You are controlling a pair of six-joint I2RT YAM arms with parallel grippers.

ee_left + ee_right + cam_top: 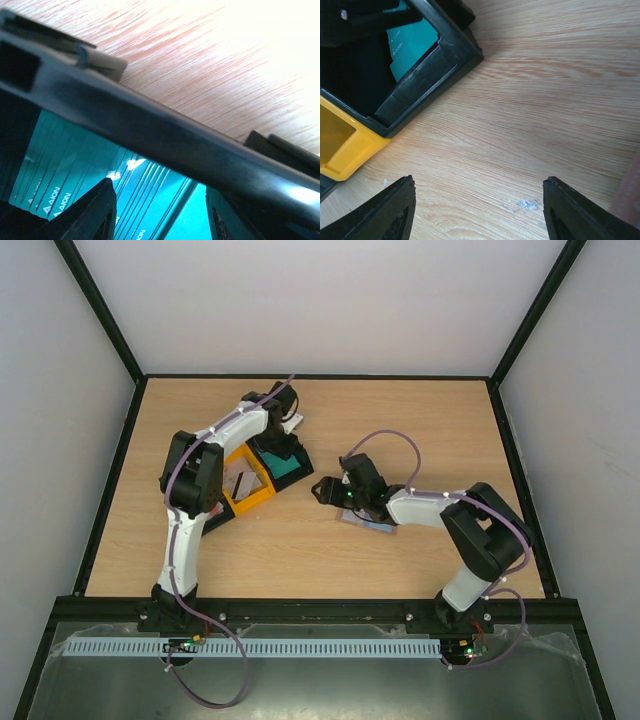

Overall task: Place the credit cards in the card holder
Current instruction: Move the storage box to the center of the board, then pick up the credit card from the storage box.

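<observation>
**Operator:** Top external view first. How is the room on the table (420,420) looking?

**Spotter:** You are working left of the middle. Bare wood is lying open along the far edge and down the whole right side. The yellow tray (255,497) and the black tray (300,468) are sitting edge to edge, and your left arm is reaching across the yellow one to the black one.

**Operator:** And my grippers?

**Spotter:** Your left gripper (160,197) is hanging over the black tray with its fingers standing partly apart and pinching nothing. The tray's rim is crossing close in front of them. The teal credit cards (75,165) are lying fanned just beneath. Your right gripper (479,182) is hovering over bare wood near that tray's corner, with its fingers spreading wide around nothing.

**Operator:** Where is the card holder?

**Spotter:** The card holder (365,526) is lying flat on the table, partly under your right wrist and apart from both trays.
</observation>
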